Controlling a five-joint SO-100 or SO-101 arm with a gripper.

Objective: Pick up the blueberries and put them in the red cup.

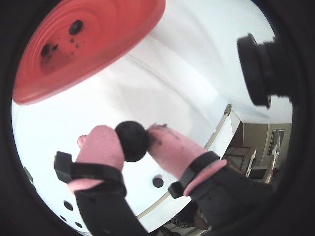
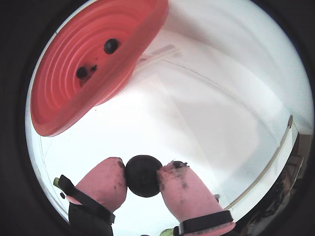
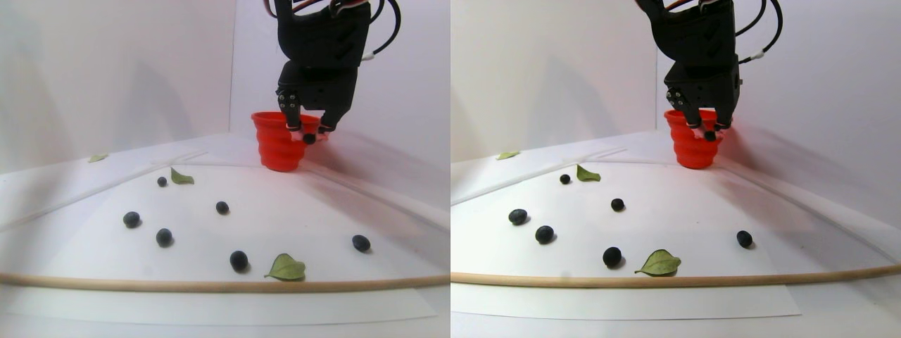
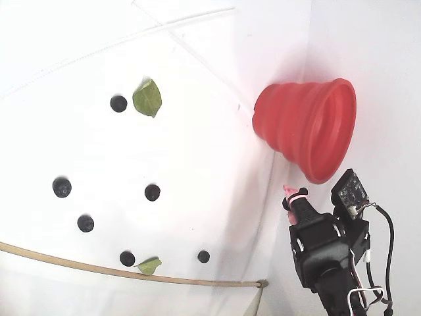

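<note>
My gripper (image 1: 132,133) is shut on one blueberry (image 1: 132,143), pinched between the pink fingertips (image 1: 101,145). In the other wrist view the gripper (image 2: 142,169) holds the same berry (image 2: 142,178). The red cup (image 1: 103,44) lies ahead and to the upper left, with two blueberries (image 2: 110,45) and dark specks inside. In the stereo pair view the gripper (image 3: 308,134) hangs at rim height in front of the cup's right side. Several loose blueberries (image 3: 164,236) lie on the white table. In the fixed view the gripper (image 4: 294,201) is just below the cup (image 4: 302,125).
Green leaves (image 3: 286,267) (image 3: 181,177) lie among the loose berries. A thin wooden rod (image 3: 211,285) runs along the table's front edge. White walls stand close behind the cup. A black camera (image 1: 261,69) juts in at the right of a wrist view.
</note>
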